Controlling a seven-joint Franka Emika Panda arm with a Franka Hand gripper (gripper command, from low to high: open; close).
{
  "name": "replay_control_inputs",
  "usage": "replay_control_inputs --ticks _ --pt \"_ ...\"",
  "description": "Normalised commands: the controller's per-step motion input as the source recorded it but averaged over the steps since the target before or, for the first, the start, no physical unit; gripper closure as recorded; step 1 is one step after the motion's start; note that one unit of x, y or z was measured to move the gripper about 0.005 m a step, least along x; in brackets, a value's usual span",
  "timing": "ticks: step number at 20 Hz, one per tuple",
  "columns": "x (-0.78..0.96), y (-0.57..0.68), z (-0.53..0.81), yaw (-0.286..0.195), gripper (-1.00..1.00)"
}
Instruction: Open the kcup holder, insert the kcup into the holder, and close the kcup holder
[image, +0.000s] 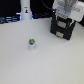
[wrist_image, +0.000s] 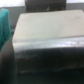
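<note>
Pincer above the kcup holder; drawers not yet opened.

Exterior view: we see the pincer (image: 64, 16) directly over the kcup holder (image: 63, 27); the kcup (image: 31, 43) sits well apart on the surface (image: 45, 62). Its jaw state we cannot tell.
Wrist view: the holder shows, top and front. Descending here risks striking it and missing the handles.

1 kcup (image: 31, 43), 1 kcup holder (image: 62, 26), 1 table (image: 30, 65).

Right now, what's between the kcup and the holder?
Nothing: in the exterior view, only bare white table separates the kcup from the holder.
</note>
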Motion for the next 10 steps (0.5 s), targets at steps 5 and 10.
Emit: replay_control_inputs --ticks 5,10 --pt "-0.06 0.06 0.0 -0.005 1.0" --pt "0.02 0.06 0.01 -0.001 1.0"
